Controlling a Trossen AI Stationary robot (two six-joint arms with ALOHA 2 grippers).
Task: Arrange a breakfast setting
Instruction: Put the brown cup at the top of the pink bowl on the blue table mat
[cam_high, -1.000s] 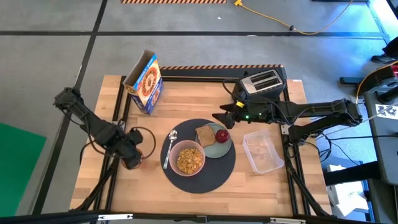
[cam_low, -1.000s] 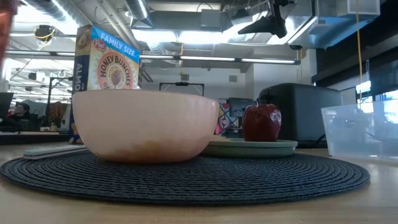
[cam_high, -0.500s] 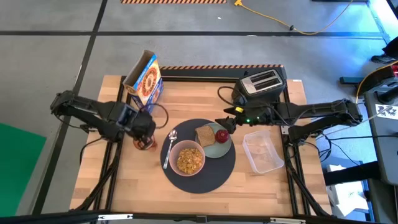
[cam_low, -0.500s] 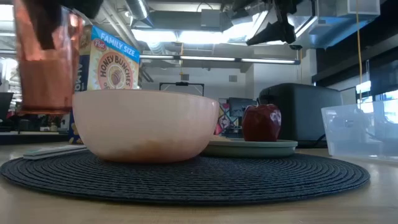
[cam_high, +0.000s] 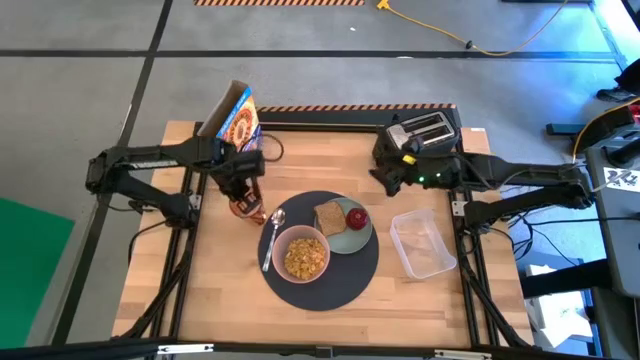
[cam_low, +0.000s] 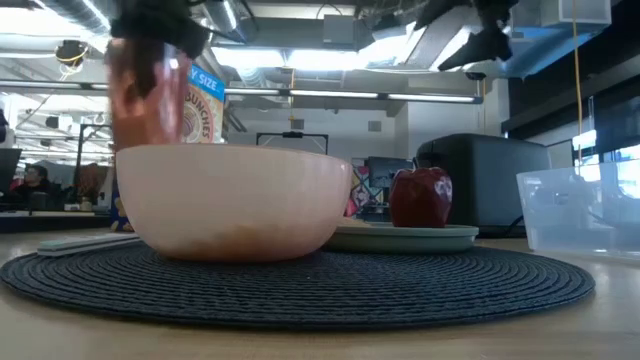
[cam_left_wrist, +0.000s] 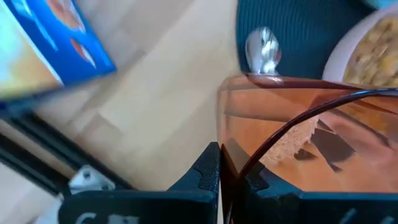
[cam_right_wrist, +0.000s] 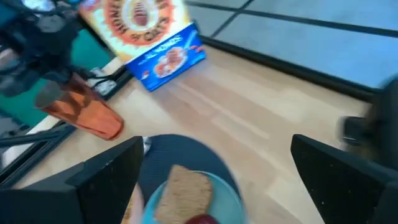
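Left end effector (cam_high: 243, 190) clamped on amber cup (cam_high: 243, 203), left of centre beside spoon (cam_high: 273, 232); risked clipping spoon or bowl (cam_high: 302, 254) on lowering; right end effector (cam_high: 392, 178) spread, moving.

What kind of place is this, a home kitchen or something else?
Probably a robotics lab or workshop, not a home. The wooden table stands on a bare concrete floor, a yellow cable runs across it, and exposed ceiling ducts show behind.

One mat (cam_high: 322, 280), bowl (cam_high: 301, 256), plate (cam_high: 350, 236), spoon (cam_high: 272, 237), cup (cam_high: 243, 203), toast (cam_high: 329, 217), apple (cam_high: 356, 217), toaster (cam_high: 422, 131), tub (cam_high: 422, 243), cereal box (cam_high: 236, 130).
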